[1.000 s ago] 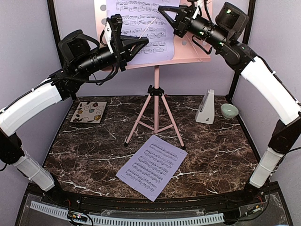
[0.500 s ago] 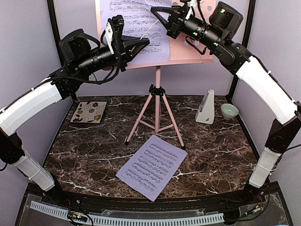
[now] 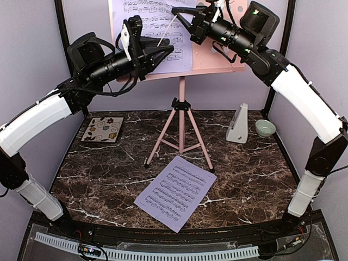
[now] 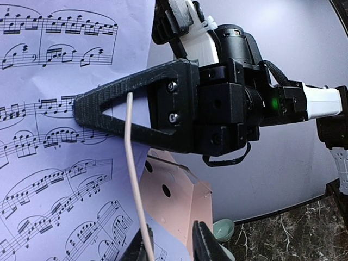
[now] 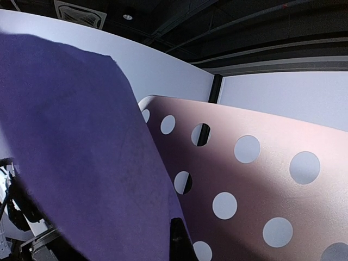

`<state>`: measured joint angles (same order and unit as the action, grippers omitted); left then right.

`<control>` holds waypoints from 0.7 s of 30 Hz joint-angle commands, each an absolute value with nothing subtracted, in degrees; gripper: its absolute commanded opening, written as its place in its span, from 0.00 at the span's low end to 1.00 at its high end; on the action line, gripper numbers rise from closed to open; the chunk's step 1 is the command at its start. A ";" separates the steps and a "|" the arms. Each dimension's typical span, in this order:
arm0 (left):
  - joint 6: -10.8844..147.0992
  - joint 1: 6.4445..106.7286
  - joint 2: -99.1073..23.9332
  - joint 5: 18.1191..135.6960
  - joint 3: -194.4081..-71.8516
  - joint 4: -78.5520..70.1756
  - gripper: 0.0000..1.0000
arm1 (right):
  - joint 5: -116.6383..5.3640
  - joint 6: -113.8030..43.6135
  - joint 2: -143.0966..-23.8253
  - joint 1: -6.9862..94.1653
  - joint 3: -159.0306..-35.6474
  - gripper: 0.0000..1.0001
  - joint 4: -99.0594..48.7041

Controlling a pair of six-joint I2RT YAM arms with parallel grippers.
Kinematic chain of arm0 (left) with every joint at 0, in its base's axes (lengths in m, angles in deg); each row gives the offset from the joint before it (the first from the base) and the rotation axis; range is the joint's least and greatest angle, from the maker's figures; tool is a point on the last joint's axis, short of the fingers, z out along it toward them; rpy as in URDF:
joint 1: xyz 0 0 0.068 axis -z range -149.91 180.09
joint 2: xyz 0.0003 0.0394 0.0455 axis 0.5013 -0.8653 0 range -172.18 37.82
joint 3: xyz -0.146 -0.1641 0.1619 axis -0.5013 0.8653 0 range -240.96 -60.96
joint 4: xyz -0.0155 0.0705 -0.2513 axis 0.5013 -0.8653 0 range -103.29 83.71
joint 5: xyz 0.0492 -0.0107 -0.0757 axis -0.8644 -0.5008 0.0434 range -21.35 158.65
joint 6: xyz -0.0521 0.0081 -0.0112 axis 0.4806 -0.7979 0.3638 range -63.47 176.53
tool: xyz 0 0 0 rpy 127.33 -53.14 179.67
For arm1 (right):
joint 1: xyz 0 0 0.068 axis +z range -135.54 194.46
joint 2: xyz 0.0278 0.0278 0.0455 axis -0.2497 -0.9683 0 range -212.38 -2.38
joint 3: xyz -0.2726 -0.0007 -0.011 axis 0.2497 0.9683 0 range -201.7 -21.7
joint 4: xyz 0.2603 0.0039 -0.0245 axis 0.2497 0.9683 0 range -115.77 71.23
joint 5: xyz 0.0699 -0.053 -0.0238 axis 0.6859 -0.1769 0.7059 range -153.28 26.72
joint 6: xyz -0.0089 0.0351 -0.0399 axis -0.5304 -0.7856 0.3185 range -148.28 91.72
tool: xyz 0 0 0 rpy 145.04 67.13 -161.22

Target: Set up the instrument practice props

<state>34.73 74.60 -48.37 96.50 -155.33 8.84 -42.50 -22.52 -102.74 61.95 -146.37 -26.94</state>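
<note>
Seemingly mid-placement: right gripper (image 3: 175,11) pinched the lavender sheet-music page (image 3: 149,13) against the pink music stand (image 3: 217,57); left gripper (image 3: 169,50), jaws opening. Next move likely required seating the page squarely, then releasing.

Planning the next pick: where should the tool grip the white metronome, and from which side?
Likely its narrow upper part, coming from above: the metronome stands upright and tapers upward, and the green bowl sits close on its right, crowding that side.

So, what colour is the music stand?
Pink. The music stand shows best in the top external view.
</note>
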 commanded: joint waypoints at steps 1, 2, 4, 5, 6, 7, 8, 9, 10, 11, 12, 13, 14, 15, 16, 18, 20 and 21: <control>34.58 75.09 -45.41 97.60 -155.35 13.29 0.33 | -43.63 -21.77 -102.91 62.35 -147.09 0.00 -27.89; 34.66 75.09 -45.08 97.25 -155.05 13.43 0.37 | -43.94 -21.72 -102.79 62.32 -146.77 0.00 -27.94; 34.72 75.13 -44.38 96.37 -154.48 13.40 0.45 | -44.20 -21.60 -102.47 62.35 -146.28 0.00 -28.08; 34.72 75.21 -44.03 95.84 -154.09 13.58 0.48 | -44.28 -21.60 -102.46 62.36 -146.20 0.00 -28.10; 34.77 75.18 -43.67 95.24 -153.78 13.86 0.52 | -44.29 -21.60 -102.42 62.35 -146.17 0.00 -28.11; 34.78 75.25 -43.35 94.69 -153.49 14.06 0.55 | -44.37 -21.58 -102.45 62.34 -146.09 0.00 -28.11; 34.68 75.34 -43.12 94.09 -153.47 13.98 0.61 | -44.38 -21.60 -102.41 62.28 -146.10 0.00 -28.10; 34.44 75.43 -42.86 93.63 -153.36 13.64 0.66 | -44.38 -21.60 -102.44 62.35 -146.05 0.00 -28.09; 34.15 75.62 -42.60 93.30 -153.29 13.21 0.70 | -44.38 -21.60 -102.41 62.31 -146.00 0.00 -28.07; 33.75 75.74 -42.34 92.81 -153.13 12.88 0.76 | -44.40 -21.60 -102.47 62.31 -145.98 0.00 -28.10; 33.40 75.99 -42.15 91.99 -153.00 12.54 0.83 | -44.42 -21.60 -102.45 62.35 -145.91 0.00 -28.18; 32.97 76.32 -42.06 91.15 -153.11 11.85 0.89 | -44.46 -21.60 -102.41 62.31 -145.90 0.00 -28.22; 32.57 76.54 -42.01 90.33 -153.34 10.91 0.94 | -44.49 -21.60 -102.40 62.32 -145.86 0.00 -28.28; 32.44 76.65 -41.88 89.87 -153.42 10.18 0.95 | -44.54 -21.68 -102.52 62.31 -145.82 0.00 -28.36; 32.33 76.77 -41.59 89.48 -153.23 10.03 0.96 | -44.56 -21.69 -102.61 62.31 -145.89 0.00 -28.47; 32.32 77.10 -40.81 88.15 -153.16 9.63 0.98 | -44.63 -21.64 -102.76 62.34 -146.17 0.00 -28.58; 31.85 77.38 -39.87 87.51 -152.80 9.27 0.99 | -44.72 -21.60 -102.92 62.36 -146.37 0.00 -28.65; 31.44 77.56 -39.35 87.04 -152.57 9.02 0.99 | -44.78 -21.60 -102.94 62.32 -146.41 0.00 -28.59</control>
<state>33.11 76.52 -43.72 88.98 -153.34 8.63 -43.88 -21.69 -102.74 61.97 -146.08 -26.96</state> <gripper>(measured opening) 0.983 0.007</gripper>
